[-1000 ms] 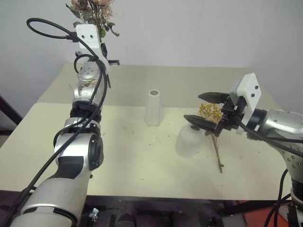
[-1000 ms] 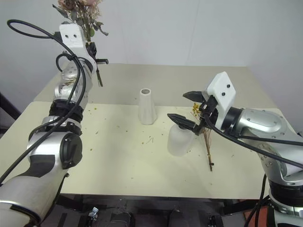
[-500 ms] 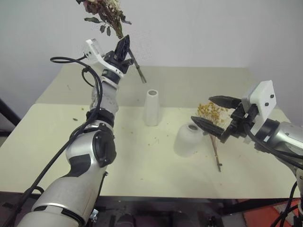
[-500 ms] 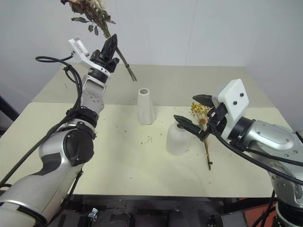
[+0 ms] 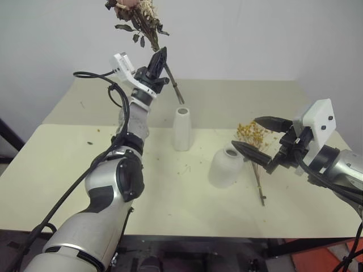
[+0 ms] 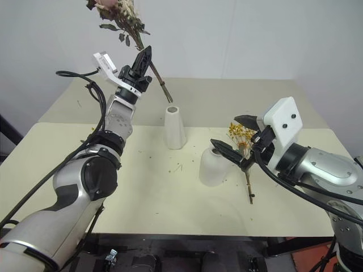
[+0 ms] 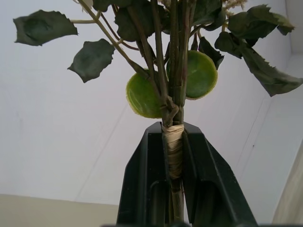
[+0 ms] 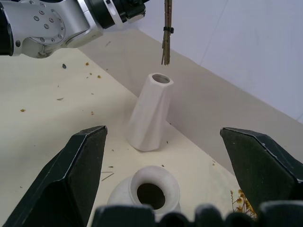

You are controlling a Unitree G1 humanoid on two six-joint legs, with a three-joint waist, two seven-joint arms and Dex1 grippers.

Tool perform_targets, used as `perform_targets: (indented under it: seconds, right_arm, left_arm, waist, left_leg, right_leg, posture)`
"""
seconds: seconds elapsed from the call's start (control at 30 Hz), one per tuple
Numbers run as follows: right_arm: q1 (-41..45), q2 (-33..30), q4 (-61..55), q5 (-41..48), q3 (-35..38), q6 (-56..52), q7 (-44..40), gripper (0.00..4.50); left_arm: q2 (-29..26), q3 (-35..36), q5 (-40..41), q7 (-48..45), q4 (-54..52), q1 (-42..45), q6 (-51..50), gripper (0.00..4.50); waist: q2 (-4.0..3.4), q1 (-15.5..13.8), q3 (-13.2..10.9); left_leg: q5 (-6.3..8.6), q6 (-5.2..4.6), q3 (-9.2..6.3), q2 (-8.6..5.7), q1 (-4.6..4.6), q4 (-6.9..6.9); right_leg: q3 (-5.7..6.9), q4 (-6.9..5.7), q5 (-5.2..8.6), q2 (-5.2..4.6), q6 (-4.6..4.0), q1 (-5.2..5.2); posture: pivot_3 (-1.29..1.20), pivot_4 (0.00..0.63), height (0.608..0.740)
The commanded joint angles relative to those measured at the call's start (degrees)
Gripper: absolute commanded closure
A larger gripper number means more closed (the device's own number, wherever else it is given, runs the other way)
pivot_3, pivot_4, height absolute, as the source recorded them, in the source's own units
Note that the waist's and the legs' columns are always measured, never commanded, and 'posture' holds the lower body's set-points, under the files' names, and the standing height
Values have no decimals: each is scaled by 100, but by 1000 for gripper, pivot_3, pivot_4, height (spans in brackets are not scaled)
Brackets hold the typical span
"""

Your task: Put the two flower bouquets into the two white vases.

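Note:
My left gripper (image 5: 160,59) is shut on the stems of the pink rose bouquet (image 5: 136,11) and holds it high, blooms up and tilted to the left. The cut stem ends (image 8: 166,33) hang just above the mouth of the tall white vase (image 5: 182,129). In the left wrist view the fingers (image 7: 142,179) clamp the taped stems (image 7: 173,85). The squat white vase (image 5: 226,167) stands right of the tall one. Just behind and right of it, the yellow bouquet (image 5: 252,136) lies on the table. My right gripper (image 5: 245,132) hovers open over it, with nothing between its fingers.
The cream table (image 5: 85,170) carries scattered petal crumbs (image 5: 184,168) in front of the tall vase. A white wall rises behind the table's far edge. A black cable (image 5: 96,76) loops off my left arm.
My left wrist has rolled and swung right, tipping the rose bouquet so its stem ends moved from the table's left side to above the tall vase. The right gripper stayed open, drawing back slightly.

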State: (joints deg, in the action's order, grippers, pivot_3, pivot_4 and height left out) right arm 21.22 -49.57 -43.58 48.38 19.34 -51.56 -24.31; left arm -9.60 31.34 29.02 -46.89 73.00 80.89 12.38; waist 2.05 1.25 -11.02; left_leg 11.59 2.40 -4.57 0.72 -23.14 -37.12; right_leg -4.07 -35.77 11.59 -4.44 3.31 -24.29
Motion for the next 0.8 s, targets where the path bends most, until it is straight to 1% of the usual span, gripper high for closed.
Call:
perform_targets:
  seconds: [0.03, 0.2, 0.5, 0.8]
  right_arm:
    - [57, -138, -123, 84, 243, -10, 90, 0]
    - [63, -224, -96, 143, 265, -30, 119, 0]
    - [-8, -393, -106, 314, 410, -87, 151, 0]
    - [-17, -380, -122, 335, 410, -96, 249, 0]
  left_arm:
    - [22, -44, -94, 4, -10, -51, 163, 4367]
    - [53, -53, -187, 175, 57, -150, 212, 4367]
    - [71, 88, -148, 96, 111, -271, 227, 4367]
    - [236, -139, -394, -147, 79, -277, 436, 4367]
  waist:
    - [0, 0, 0]
    - [0, -3, 0]
    - [0, -4, 0]
    - [0, -13, 0]
  left_leg:
    - [0, 0, 0, 0, 1, 0]
    - [0, 0, 0, 0, 1, 0]
    - [0, 0, 0, 0, 2, 0]
    - [0, 0, 0, 0, 0, 0]
  right_leg:
    - [0, 0, 0, 0, 0, 0]
    - [0, -1, 0, 0, 0, 0]
    - [0, -2, 0, 0, 0, 1]
    - [0, 0, 0, 0, 0, 1]
  posture:
    - [0, 150, 740]
    - [0, 150, 740]
    - [0, 150, 740]
    - [0, 150, 740]
